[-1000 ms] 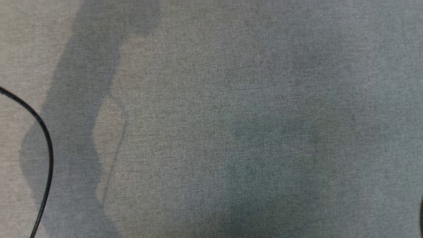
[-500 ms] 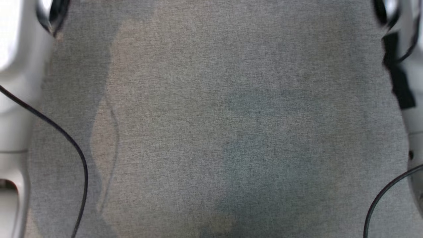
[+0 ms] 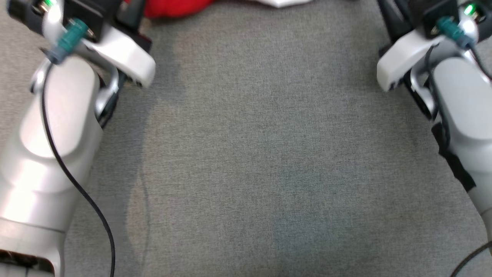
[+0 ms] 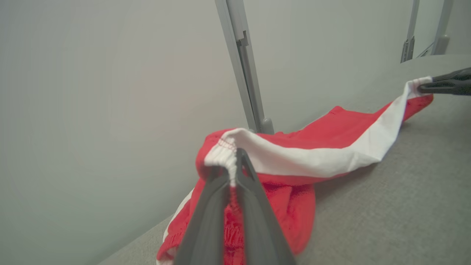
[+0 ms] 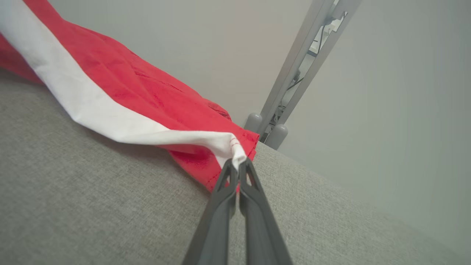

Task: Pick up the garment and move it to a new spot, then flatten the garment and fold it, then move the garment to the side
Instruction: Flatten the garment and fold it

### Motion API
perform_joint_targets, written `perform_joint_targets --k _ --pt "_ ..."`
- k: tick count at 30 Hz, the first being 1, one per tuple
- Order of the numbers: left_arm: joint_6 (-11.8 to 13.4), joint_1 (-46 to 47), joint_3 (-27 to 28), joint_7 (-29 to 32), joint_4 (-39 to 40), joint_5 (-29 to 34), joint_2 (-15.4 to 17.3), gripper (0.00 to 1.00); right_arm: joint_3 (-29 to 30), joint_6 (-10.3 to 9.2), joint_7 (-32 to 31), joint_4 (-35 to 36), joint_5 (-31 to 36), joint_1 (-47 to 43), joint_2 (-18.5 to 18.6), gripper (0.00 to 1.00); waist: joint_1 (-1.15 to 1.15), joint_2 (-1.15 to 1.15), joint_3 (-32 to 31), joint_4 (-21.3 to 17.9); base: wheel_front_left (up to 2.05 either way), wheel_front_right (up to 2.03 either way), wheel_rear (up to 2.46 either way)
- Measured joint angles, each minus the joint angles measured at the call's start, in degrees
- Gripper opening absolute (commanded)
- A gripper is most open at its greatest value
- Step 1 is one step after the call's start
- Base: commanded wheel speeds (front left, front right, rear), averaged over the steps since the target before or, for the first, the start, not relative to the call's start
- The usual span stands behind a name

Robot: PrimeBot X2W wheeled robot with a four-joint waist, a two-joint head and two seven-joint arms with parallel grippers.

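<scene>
The garment [image 4: 331, 136] is red with a broad white stripe. It lies stretched along the far edge of the grey table, beside the wall. My left gripper [image 4: 232, 165] is shut on the gathered, elasticated end of the white stripe. My right gripper [image 5: 238, 163] is shut on the stripe's other end, at a stitched hem corner, and it also shows in the left wrist view as the right gripper [image 4: 423, 87]. The garment [image 5: 140, 92] sags onto the cloth between the two grips. In the head view the garment [image 3: 173, 7] peeks in at the top edge between my two forearms.
A grey woven cloth covers the table [image 3: 261, 154], which spreads wide between my forearms. A plain grey wall stands right behind the garment. A metal post [image 4: 246, 73] rises at the table's far edge. A black cable [image 3: 77, 184] runs along my left forearm.
The head camera has swung: earlier it held grey cloth and a cable, then blurred arm parts at the edges; now both forearms and the garment's edge are in it.
</scene>
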State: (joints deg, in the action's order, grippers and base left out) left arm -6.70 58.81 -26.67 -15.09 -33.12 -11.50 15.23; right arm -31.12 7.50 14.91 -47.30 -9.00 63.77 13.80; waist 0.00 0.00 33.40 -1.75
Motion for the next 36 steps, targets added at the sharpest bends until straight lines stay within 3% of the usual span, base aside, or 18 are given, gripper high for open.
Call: perform_joint_targets --k 8,15,23,29,36 --pt "-0.58 -5.99 -8.83 0.0 -6.61 0.54 0.93 0.0 -12.28 0.0 0.01 -2.19 -7.59 -4.46 3.46 0.0 0.0 0.0 -5.68 1.44 0.0 0.0 0.0" --pt "-0.74 -7.89 -20.46 0.01 -12.32 -4.56 2.49 0.0 -22.41 0.0 -0.22 -4.41 -14.69 -5.51 5.48 0.0 0.0 0.0 -10.21 2.03 0.0 0.0 0.0" --pt "-0.74 -8.21 -32.9 0.0 -13.38 -10.94 5.34 0.0 -31.64 0.0 -2.03 -4.35 -22.79 -5.79 8.27 0.0 0.0 0.0 -14.8 2.19 0.0 0.0 0.0" --pt "-0.74 -9.03 -41.33 1.03 -13.56 -17.47 7.43 0.0 -39.54 0.01 -4.37 0.38 -29.93 -6.92 11.73 0.0 0.0 0.0 -18.24 2.1 0.0 0.0 0.0" --pt "-0.74 -10.5 -45.51 3.38 -10.85 -23.42 9.48 0.0 -42.09 0.01 -11.41 9.56 -37.26 -9.78 17.03 0.0 0.0 0.0 -21.46 2.11 0.0 0.0 0.0"
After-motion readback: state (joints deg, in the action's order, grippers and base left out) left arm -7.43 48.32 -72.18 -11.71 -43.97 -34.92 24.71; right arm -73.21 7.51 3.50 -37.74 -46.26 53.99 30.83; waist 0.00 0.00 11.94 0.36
